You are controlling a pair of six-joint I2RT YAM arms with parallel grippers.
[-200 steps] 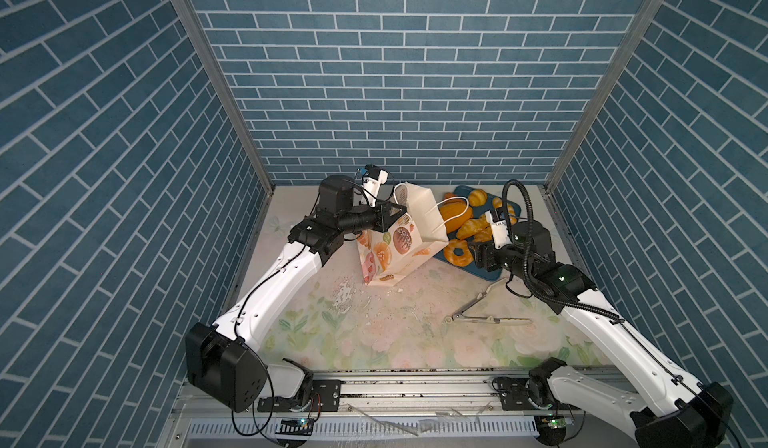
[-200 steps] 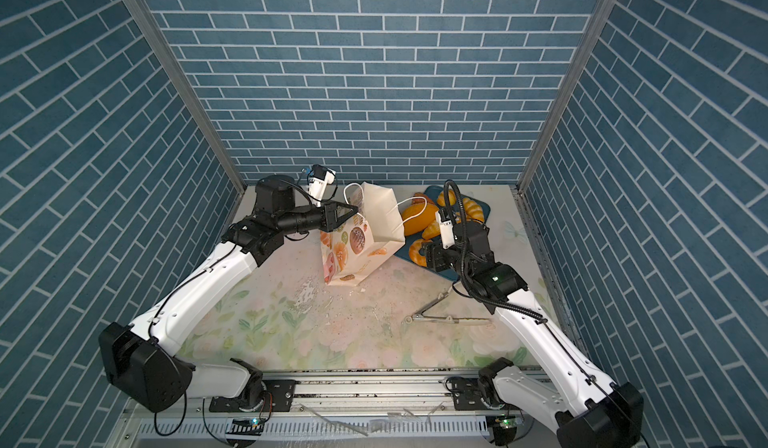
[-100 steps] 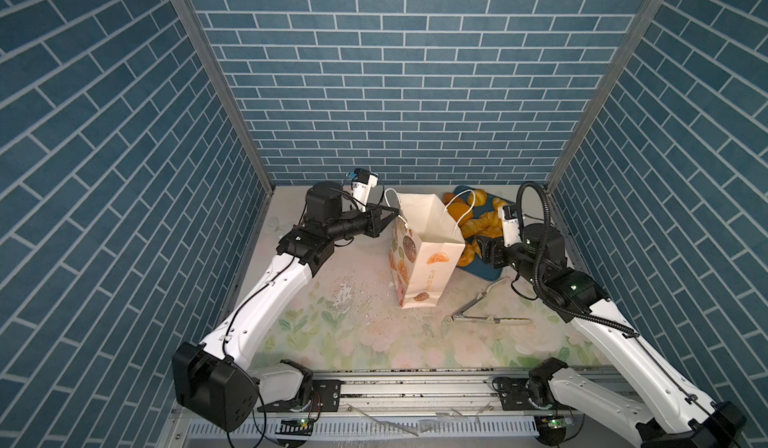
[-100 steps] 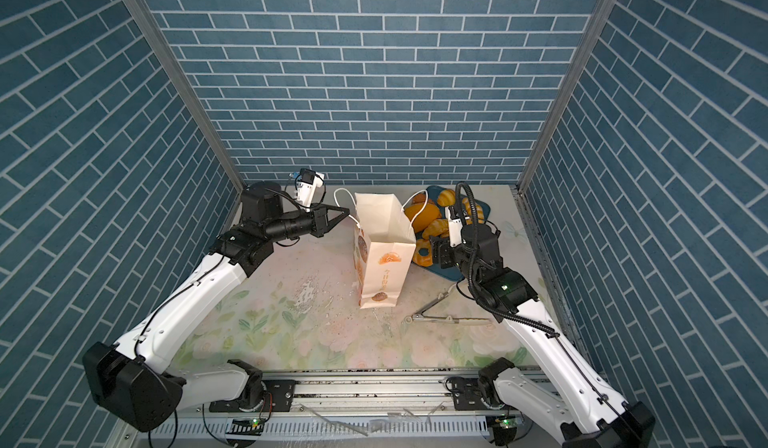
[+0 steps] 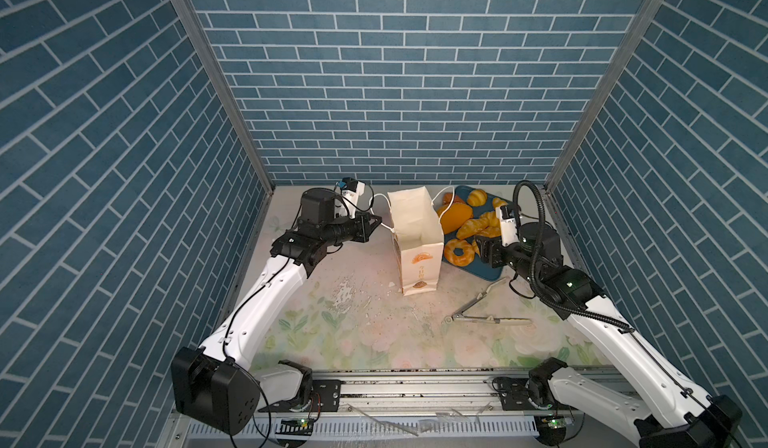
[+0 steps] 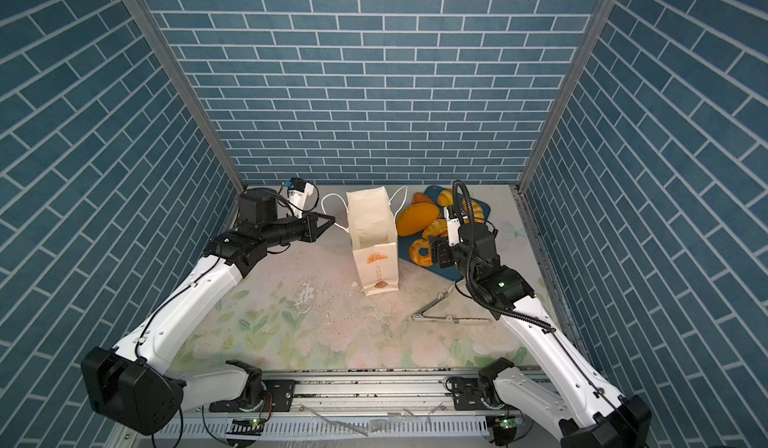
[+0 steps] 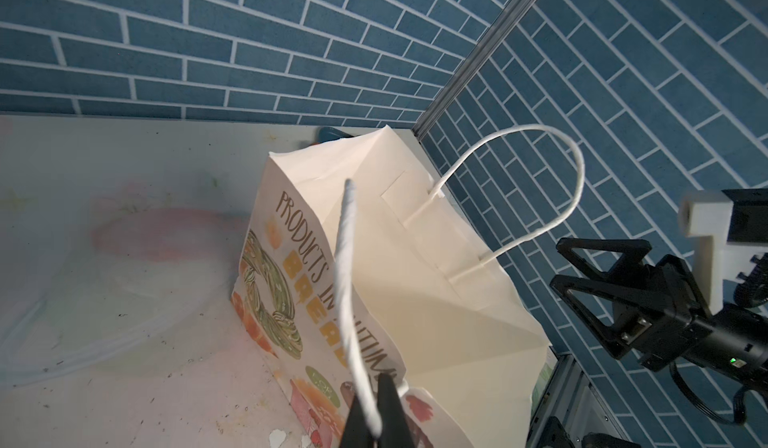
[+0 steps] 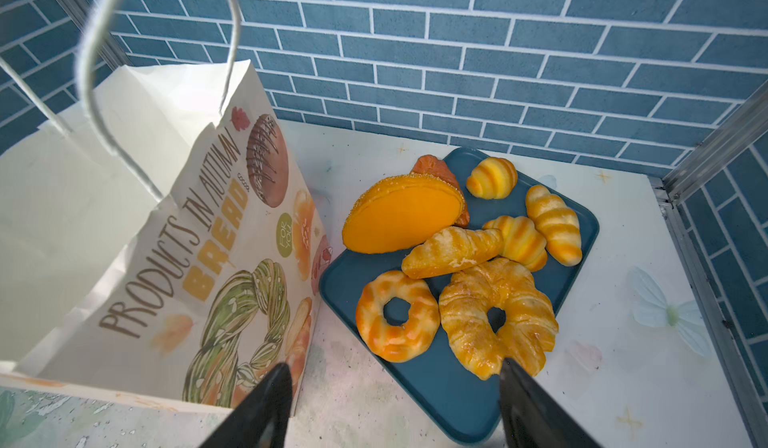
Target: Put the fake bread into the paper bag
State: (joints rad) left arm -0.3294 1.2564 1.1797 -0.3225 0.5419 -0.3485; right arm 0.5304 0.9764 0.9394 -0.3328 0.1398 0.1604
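left claw [image 7: 376,388] pinches 1 cord handle [image 7: 347,284] so the bag [image 5: 415,234] stands open by the tray [image 8: 440,388] in table's [image 5: 374,321] back right corner, right claw [image 8: 395,365] spread ready over bread [image 8: 401,217]

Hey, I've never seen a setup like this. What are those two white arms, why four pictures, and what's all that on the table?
This is a robot with two arms, each ending in a two-fingered gripper. Two pictures look down on the whole scene from overhead, side by side; the other two come from a camera on each wrist. On the flowery table stand an upright paper bag and a blue tray piled with fake bread; metal tongs lie nearer the front. The left gripper is shut on a cord handle of the bag. The right gripper is open and empty, hovering by the tray.
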